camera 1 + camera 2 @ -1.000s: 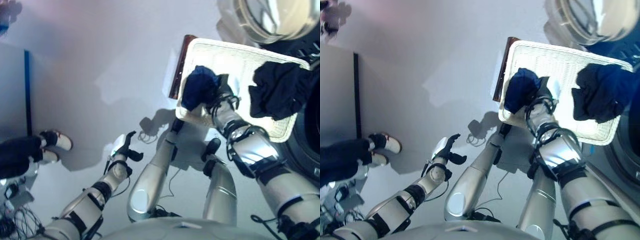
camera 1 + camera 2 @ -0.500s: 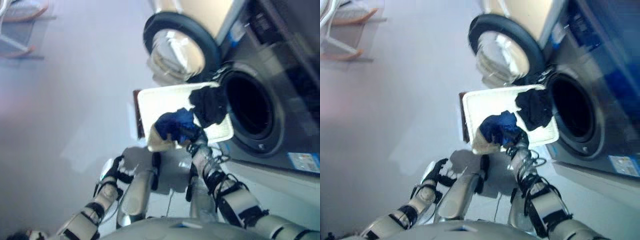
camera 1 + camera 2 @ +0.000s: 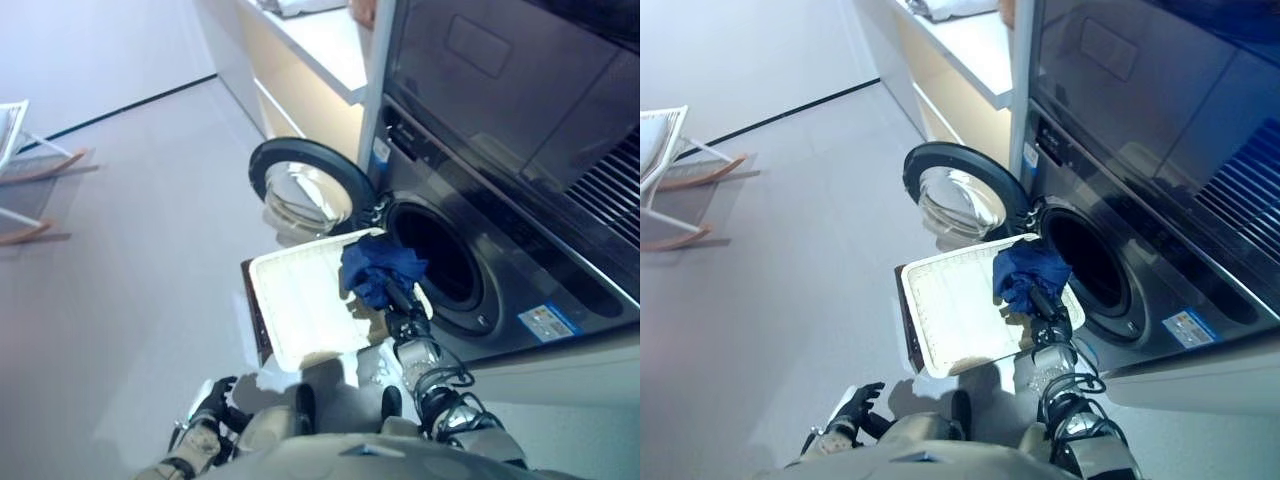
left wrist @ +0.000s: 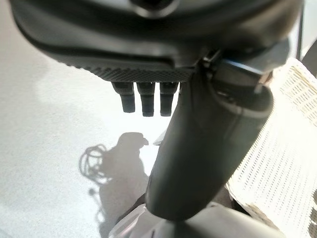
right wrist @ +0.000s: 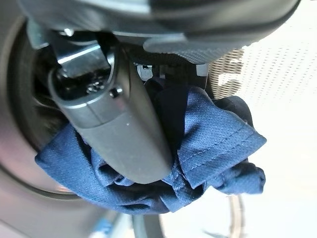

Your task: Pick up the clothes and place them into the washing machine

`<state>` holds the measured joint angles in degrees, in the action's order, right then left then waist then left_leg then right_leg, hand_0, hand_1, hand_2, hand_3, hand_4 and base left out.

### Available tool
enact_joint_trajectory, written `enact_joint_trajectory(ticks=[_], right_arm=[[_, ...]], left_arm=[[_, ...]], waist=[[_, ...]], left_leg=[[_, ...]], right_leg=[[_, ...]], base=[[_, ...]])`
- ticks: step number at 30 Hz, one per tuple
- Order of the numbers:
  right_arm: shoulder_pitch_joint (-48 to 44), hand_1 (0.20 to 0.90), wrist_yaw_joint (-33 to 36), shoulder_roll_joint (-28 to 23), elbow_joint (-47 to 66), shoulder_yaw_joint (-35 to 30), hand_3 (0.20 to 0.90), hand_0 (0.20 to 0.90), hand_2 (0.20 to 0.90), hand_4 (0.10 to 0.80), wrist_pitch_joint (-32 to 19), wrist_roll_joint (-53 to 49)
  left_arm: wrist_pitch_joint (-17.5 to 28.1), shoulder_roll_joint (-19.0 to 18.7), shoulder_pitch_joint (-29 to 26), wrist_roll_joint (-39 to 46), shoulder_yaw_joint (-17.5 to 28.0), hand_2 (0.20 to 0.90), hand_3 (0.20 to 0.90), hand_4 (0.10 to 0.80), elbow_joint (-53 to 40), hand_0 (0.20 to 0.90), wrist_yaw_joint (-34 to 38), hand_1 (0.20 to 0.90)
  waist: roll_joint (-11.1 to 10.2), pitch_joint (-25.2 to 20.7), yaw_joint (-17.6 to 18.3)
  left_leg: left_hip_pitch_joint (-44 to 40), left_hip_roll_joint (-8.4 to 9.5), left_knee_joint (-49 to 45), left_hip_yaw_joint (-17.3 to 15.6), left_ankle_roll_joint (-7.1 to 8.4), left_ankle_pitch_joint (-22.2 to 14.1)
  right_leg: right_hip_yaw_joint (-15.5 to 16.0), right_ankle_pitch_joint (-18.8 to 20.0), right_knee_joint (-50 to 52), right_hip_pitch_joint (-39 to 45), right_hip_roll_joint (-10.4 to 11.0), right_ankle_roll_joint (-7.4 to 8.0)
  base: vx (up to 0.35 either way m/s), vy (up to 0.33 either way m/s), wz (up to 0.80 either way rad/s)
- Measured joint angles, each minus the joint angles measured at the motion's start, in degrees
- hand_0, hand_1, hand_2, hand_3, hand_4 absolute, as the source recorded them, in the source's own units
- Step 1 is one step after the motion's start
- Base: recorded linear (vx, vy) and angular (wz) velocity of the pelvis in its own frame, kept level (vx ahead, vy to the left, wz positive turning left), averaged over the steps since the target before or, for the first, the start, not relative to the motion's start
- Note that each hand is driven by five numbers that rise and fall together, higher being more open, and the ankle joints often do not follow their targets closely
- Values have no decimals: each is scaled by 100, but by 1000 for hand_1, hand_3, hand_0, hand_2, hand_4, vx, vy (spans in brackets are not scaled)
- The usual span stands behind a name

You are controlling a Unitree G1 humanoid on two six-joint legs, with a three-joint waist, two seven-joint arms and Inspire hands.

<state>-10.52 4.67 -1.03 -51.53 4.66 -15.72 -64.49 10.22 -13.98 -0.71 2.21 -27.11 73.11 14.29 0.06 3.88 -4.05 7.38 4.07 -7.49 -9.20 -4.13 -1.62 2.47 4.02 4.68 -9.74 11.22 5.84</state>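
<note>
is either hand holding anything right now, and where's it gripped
The right hand is shut on a bunched blue garment, gripped in the middle of the bundle. The left hand holds nothing.

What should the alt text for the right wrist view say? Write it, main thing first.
The robot's right hand grips a bunched blue mesh garment, its thumb pressed across the cloth. The dark round opening of the washing machine shows behind it, and a white woven basket beyond.

Right hand (image 5: 119, 134) raised, thumb clamped; left hand (image 3: 855, 412) low, fingers seemingly relaxed.
</note>
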Motion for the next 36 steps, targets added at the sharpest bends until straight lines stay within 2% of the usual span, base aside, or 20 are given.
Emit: enact_joint_trajectory(ticks=[1,2,3,4,6,8,10,11,12,14,16,19,20,23,27,28,31,32,34,36], right_arm=[[-12,300,12,7,2,22,300,300,300,400,-46,1],[-78,300,17,-18,7,97,300,300,300,400,-84,5],[-101,300,20,-35,10,95,300,300,300,400,-88,19],[-85,300,77,-22,10,64,300,300,300,400,-99,16],[-100,300,124,-19,11,44,300,300,300,400,-104,23],[-148,300,136,-2,8,66,300,300,300,400,-101,32],[-144,300,149,27,-44,147,300,300,300,400,-47,45],[-121,300,168,32,-58,191,300,300,300,400,-24,46],[-143,300,174,18,-77,214,300,300,300,400,-18,47],[-137,300,176,-28,-135,389,300,300,300,400,-7,49],[-149,300,175,-80,-157,484,300,300,300,400,-2,56],[-161,300,171,-266,-261,449,300,300,300,400,-29,60],[-164,300,193,-335,-288,339,300,300,300,400,-52,36],[-175,300,243,-449,-313,237,300,300,300,400,-77,52],[-199,300,265,-321,-325,101,300,300,300,400,-61,101],[-216,300,267,-243,-325,18,300,300,300,400,-62,95],[-860,300,317,-217,-329,-2,300,300,300,400,-77,12],[-1127,300,321,-297,-319,-74,300,300,300,400,-91,-55],[-1442,300,379,-441,-292,-283,300,300,300,400,-197,-287],[-1943,300,393,-478,-277,-597,300,300,300,400,-357,-486]], left_arm=[[3,6,12,7,-20,900,900,800,1,900,10,900],[7,13,29,6,-16,900,900,800,4,900,10,900],[1,46,10,7,-1,900,900,800,74,900,16,900],[5,65,24,6,-9,900,900,800,109,900,22,900],[8,58,-6,11,36,900,900,800,96,900,25,900],[4,76,2,58,95,900,900,800,68,900,99,900],[-5,113,25,124,179,900,900,800,94,900,126,900],[3,105,87,147,248,900,900,800,87,900,165,900],[5,165,78,211,315,900,900,800,45,900,189,900],[7,222,265,247,397,900,900,800,-31,900,221,900],[3,239,409,289,468,900,900,800,-23,900,231,900],[4,224,386,367,477,900,900,800,-18,900,262,900],[7,229,336,364,449,900,900,800,-21,900,244,900],[3,200,271,350,391,900,900,800,-33,900,163,900],[7,204,312,215,316,900,900,800,-50,900,99,900],[9,207,276,213,311,900,900,800,-66,900,98,900],[178,204,137,235,158,900,900,800,-285,900,165,900],[219,235,40,235,137,900,900,800,-352,900,172,900],[299,257,-162,242,-7,900,900,800,-597,900,237,900],[441,238,-206,249,-61,900,900,800,-794,900,330,900]], waist=[[11,8,25],[73,35,25],[157,64,88],[198,56,109],[252,74,75],[213,50,-113],[156,52,-182],[97,56,-230],[167,67,-267],[228,51,-259],[256,30,-367],[205,37,-400],[218,29,-382],[216,31,-432],[350,31,-532],[415,31,-532],[647,151,-553],[761,199,-597],[1028,301,-709],[1158,474,-760]], left_leg=[[-1,-47,-29,-23,-29,3],[26,-140,-37,-138,-52,-3],[21,-214,-10,-165,-81,18],[5,-228,20,-165,-64,31],[14,-249,131,-180,52,148],[38,-328,311,-417,109,301],[39,-276,278,-215,233,368],[38,-311,268,-138,347,380],[29,-441,256,-23,466,395],[-29,-656,255,303,642,467],[-121,-800,193,677,807,425],[-49,-798,75,1416,983,294],[72,-798,28,1558,962,245],[150,-739,191,1272,893,372],[162,-559,229,1195,778,361],[202,-542,224,1200,750,361],[740,-409,66,1052,647,393],[968,-419,33,978,597,423],[1229,-265,-68,1105,568,477],[1471,-257,-108,1102,541,527]], right_leg=[[-45,117,113,-125,-3,179],[-57,269,245,-287,-34,231],[-24,178,473,-342,-40,91],[-10,112,714,-354,29,110],[47,34,824,-280,251,218],[550,19,663,-235,554,241],[564,21,186,153,613,248],[603,-111,-113,375,609,419],[639,-149,-169,390,470,429],[640,-215,-173,448,129,204],[556,-233,-159,475,-135,55],[541,-253,-173,509,-307,-44],[610,-250,-194,497,-289,-48],[640,-225,-217,351,-199,-18],[563,-191,-293,345,-56,-37],[609,-186,-325,344,-14,-32],[457,1,-229,-265,133,166],[430,56,-286,-432,155,186],[525,149,-344,-522,227,225],[492,131,-253,-802,255,228]], base=[[-86,-82,-54],[-8,-111,-54],[45,-221,-37],[44,-310,-12],[11,-336,-4],[45,-250,-34],[134,-440,-21],[161,-423,2],[149,-317,-6],[94,-228,-26],[22,-188,-43],[106,-40,-8],[96,36,25],[133,86,18],[81,162,-3],[-229,219,14],[-242,93,-13],[-119,22,1],[-125,91,32],[-49,37,14]])
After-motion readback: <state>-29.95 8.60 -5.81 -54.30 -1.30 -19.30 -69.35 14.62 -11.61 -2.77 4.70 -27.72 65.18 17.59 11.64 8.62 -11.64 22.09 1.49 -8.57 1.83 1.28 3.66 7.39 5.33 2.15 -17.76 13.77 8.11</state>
